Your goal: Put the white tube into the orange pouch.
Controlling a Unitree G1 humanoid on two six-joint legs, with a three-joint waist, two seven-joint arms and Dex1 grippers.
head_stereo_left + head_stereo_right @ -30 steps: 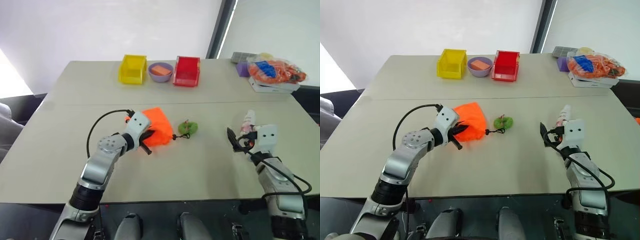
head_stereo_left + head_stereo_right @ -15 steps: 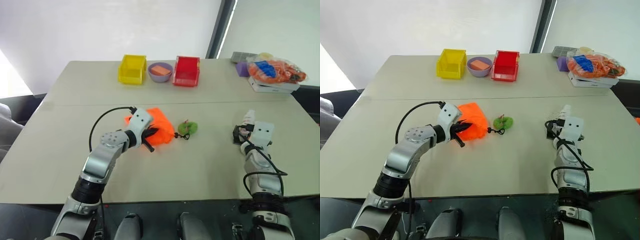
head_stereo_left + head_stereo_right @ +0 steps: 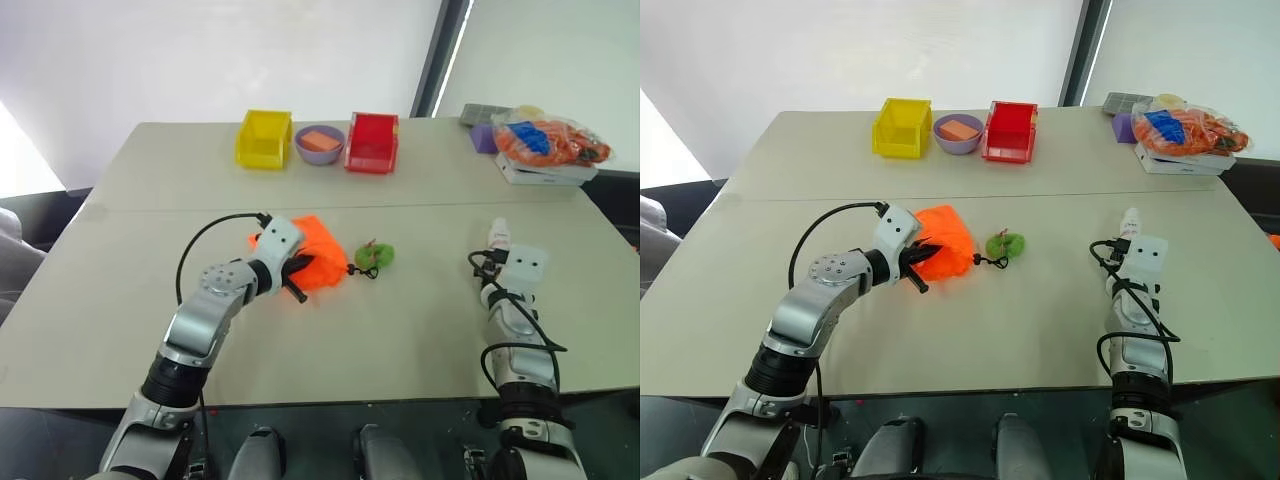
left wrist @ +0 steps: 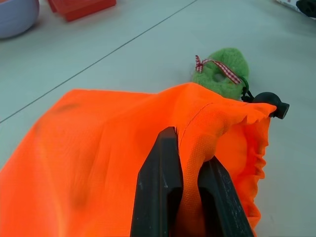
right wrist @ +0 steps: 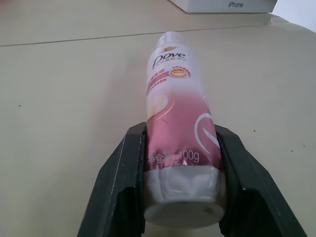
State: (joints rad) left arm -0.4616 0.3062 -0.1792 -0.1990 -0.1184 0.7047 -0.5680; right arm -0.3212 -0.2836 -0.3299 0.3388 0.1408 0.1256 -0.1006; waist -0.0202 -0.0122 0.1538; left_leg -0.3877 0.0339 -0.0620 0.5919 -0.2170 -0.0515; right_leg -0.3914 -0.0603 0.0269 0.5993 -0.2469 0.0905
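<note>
Left to right on the counter (image 3: 130, 300): left gripper (image 4: 181, 187) is clenched on a fold of the one orange pouch (image 3: 322, 252), fabric pinched between its two black fingers (image 4: 160, 192), pouch lifted a bit at that edge and otherwise resting on the counter near the middle. One black cord runs from the pouch's gathered mouth to one green fuzzy ball (image 3: 377, 256) lying just beside it, with a small red checked bow on top. Back row: one yellow bin (image 3: 265, 137), one lavender bowl (image 3: 321, 144) holding an orange block, one red bin (image 3: 372, 141), all close together in a line. Right side: right gripper (image 5: 180, 182) has both fingers (image 5: 118, 187) against the sides of the one white tube (image 5: 177, 123), grasping it at the capped pink end; the tube lies flat on the counter, well apart from the pouch, its crimped end pointing away from the gripper. Far right corner: one clear bag of orange items (image 3: 552, 141) sitting on a white box, one purple item beside it.
</note>
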